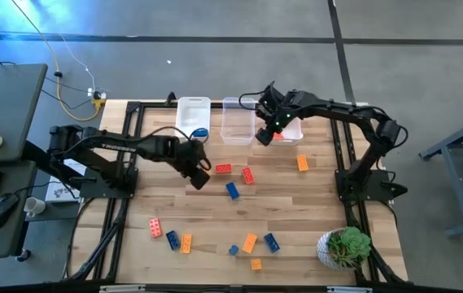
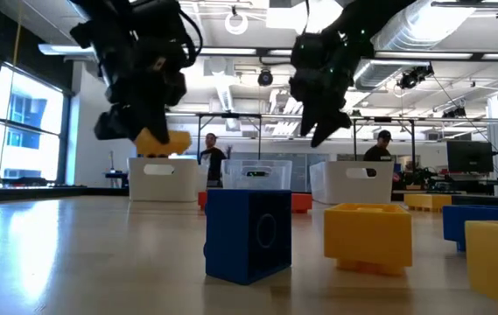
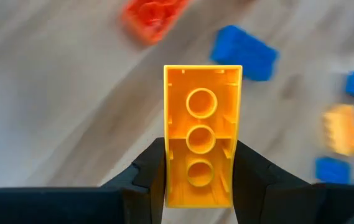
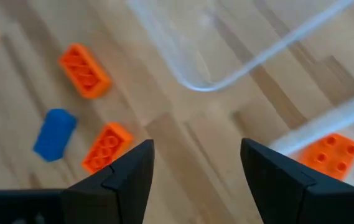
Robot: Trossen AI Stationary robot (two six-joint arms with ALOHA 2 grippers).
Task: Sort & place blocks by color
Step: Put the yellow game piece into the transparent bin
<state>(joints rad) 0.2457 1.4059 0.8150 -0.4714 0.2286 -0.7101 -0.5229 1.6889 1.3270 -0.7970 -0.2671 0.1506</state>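
Note:
My left gripper (image 1: 200, 174) hovers above the middle of the table, shut on an orange-yellow brick (image 3: 201, 124) whose hollow underside faces the wrist camera. Two red bricks (image 1: 224, 168) (image 1: 248, 175) and a blue one (image 1: 232, 190) lie flat just to its right. My right gripper (image 1: 262, 137) is open above bare wood at the near edge of the bins, between the middle bin (image 4: 257, 56) and the right bin (image 4: 344, 112). A red brick (image 4: 335, 154) lies in the right bin. Several more blue, orange and red bricks (image 1: 250, 242) lie scattered near the table's near edge. My left gripper pinches the orange-yellow brick between its two fingers (image 3: 149, 171), which are on the two long side walls (image 3: 167, 168) near one end. The rest of the brick juts out beyond the fingertips. The brick (image 2: 163, 140) hangs clear of the table under the gripper.
Three bins stand in a row at the far edge: a white one left (image 1: 193, 101), a clear one in the middle (image 1: 238, 102) and a white one right (image 1: 294, 135). An orange brick (image 1: 303, 163) lies right of centre. A potted plant (image 1: 345, 247) stands at the near right corner. People stand in the room behind (image 2: 212, 157).

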